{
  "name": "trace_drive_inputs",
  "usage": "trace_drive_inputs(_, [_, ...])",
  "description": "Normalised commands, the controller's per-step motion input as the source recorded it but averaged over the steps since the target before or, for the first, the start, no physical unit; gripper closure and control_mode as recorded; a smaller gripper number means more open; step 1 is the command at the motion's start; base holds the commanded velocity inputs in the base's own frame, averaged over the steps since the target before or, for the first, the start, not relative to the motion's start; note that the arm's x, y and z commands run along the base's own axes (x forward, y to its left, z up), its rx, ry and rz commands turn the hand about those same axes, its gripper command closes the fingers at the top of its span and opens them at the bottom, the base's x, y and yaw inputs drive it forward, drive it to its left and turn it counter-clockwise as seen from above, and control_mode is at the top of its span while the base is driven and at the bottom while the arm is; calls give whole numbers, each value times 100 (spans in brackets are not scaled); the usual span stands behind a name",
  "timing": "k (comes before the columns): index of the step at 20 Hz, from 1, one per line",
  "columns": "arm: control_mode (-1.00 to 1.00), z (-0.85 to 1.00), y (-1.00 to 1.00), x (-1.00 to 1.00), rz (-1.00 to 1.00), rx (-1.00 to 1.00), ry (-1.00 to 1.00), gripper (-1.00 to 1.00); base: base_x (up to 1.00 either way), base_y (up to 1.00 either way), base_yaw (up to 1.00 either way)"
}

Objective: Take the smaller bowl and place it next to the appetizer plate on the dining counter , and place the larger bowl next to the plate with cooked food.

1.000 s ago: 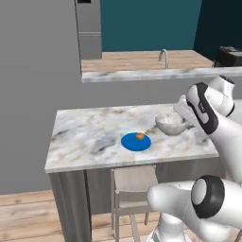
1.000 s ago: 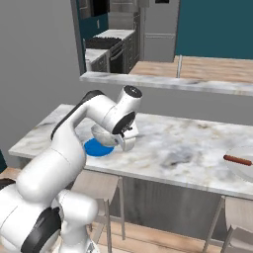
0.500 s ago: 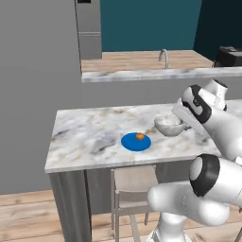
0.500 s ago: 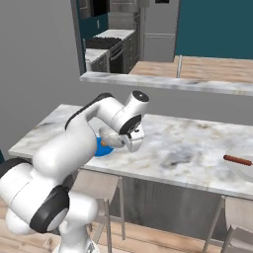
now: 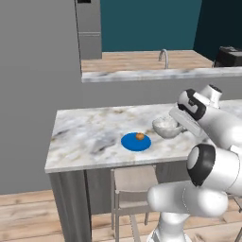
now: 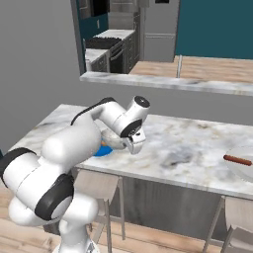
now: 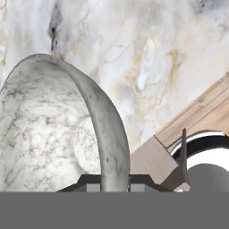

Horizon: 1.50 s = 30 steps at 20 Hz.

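Note:
The smaller bowl (image 5: 165, 126), marbled grey-white, sits low over the dining counter (image 5: 85, 137) just right of the appetizer plate (image 5: 135, 142), a blue plate with an orange morsel. My gripper (image 5: 178, 123) is shut on the bowl's right rim. In the hand view the bowl (image 7: 44, 134) fills the left side, and its rim runs down between my fingertips (image 7: 91, 182). From the right, my arm (image 6: 133, 141) covers part of the bowl (image 6: 111, 140) and the blue plate (image 6: 102, 151). The plate with cooked food (image 6: 244, 170) lies at the far right of the counter (image 6: 188, 143). The larger bowl is out of view.
Pale stools stand under the counter's near edge (image 5: 134, 182) (image 6: 96, 185) (image 6: 239, 217). Behind the counter runs a raised ledge with a faucet (image 5: 163, 57). A grey wall (image 5: 38, 71) closes the left side. Bare marble lies between my hand and the far plate.
The bowl has shifted slightly down and toward the blue plate in my grip. My arm's elbow has swung, and the hand has turned over the counter.

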Motion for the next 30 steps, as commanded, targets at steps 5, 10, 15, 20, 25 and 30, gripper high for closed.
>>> trace_drive_inputs(5, [-100, -16, 0, 24, 0, 0, 0, 100, 0, 0, 0])
trace_drive_inputs(10, [-100, -14, -1, 15, 0, 0, -1, 100, 0, 0, 0])
trace_drive_inputs(15, [-100, -7, -5, 0, 0, 0, -2, 100, 0, 0, 0])
trace_drive_inputs(20, [-100, -22, -8, 0, 0, 0, 0, 100, 0, 0, 0])
trace_drive_inputs(25, [-100, -38, 0, 0, 0, 0, 0, 100, 0, 0, 0])
trace_drive_inputs(30, [-100, -22, 0, 14, 0, 0, 0, 100, 0, 0, 0])
